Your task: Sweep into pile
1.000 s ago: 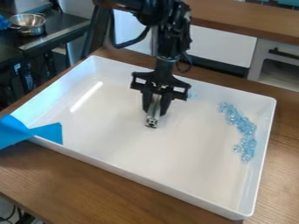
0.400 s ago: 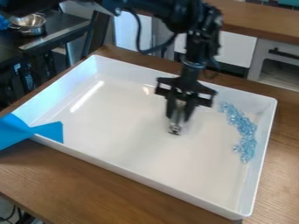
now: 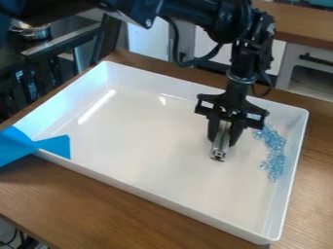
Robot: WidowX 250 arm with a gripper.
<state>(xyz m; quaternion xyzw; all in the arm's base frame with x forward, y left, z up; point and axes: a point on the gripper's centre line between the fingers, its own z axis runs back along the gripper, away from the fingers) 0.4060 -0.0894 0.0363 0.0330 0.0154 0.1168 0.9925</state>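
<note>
The black gripper [image 3: 222,142] hangs over the right half of the white tray [image 3: 149,131], left of the beads. A narrow silver metal piece [image 3: 220,149] sits between its fingers and extends down past them to about the tray floor; whether it touches the floor I cannot tell. Clear pale-blue beads [image 3: 275,151] lie in a curved band along the tray's right wall. The upper end of the band is partly hidden behind the gripper.
Blue tape [image 3: 32,146] covers the tray's left corner. Raised walls surround the tray, which stands on a wooden table [image 3: 98,199]. A metal bowl [image 3: 34,31] is on a dark counter at the upper left.
The gripper has moved right and a little toward the camera, from the tray's middle to near the beads, with the silver piece between its fingers. The beads' band looks about the same.
</note>
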